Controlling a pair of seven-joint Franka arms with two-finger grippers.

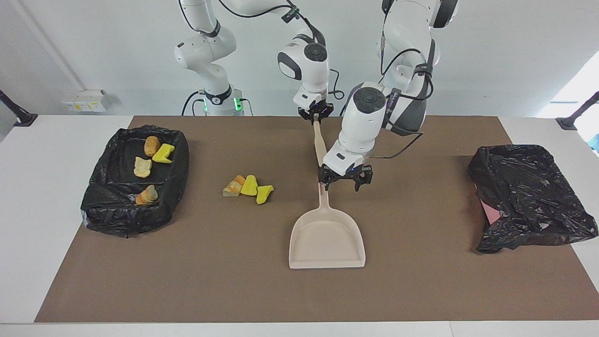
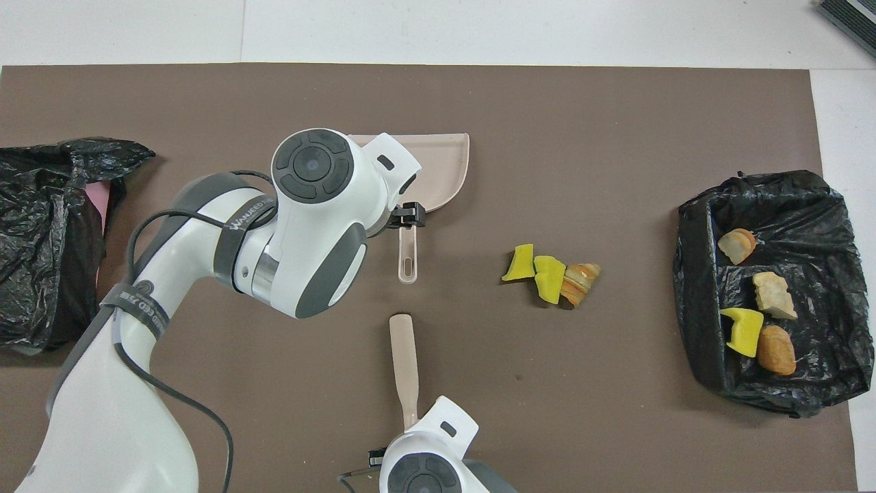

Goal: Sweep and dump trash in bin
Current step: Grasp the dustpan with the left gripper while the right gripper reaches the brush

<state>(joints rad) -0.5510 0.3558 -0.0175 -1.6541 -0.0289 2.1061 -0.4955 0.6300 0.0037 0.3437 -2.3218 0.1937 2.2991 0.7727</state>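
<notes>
- Two end effectors: right end effector (image 1: 316,115) clamped on brush handle (image 1: 320,145); left end effector (image 1: 345,180) spread wide, empty, over dustpan (image 1: 326,238) handle.
- Step: gripping tools.
- Next: close on dustpan; sweep three trash lumps (image 1: 248,187).

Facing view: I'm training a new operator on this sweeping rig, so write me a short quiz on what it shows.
1. How many trash lumps lie loose on the brown mat, outside the bag-lined bin? A two, B three, C five.
2. True or false: the left gripper is shut on the handle of the dustpan.
3. Fill in: the right gripper is shut on the beige ____.
Key: 1 B. 2 false, it hangs open over the handle. 3 sweeper.
</notes>
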